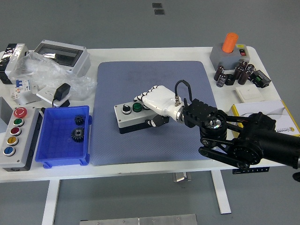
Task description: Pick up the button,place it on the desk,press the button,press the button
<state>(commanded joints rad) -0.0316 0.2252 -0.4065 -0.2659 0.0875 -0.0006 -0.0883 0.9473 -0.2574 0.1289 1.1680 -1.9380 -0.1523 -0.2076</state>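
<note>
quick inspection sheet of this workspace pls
surface: white table with a blue-grey mat in the middle
job's things: grey button box on the mat, black knob and green button showing
clutter: blue bin with gears, five-button station, plastic bags, capacitors, orange-knob box
grippers: right hand wrapped over the button box's right end; left nothing seen
cables: black loop at the right wrist
surroundings: grey floor, nobody seen

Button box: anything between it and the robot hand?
No. The right robot hand is already wrapped around the right end of the button box on the blue mat, with nothing visible between them.
</note>
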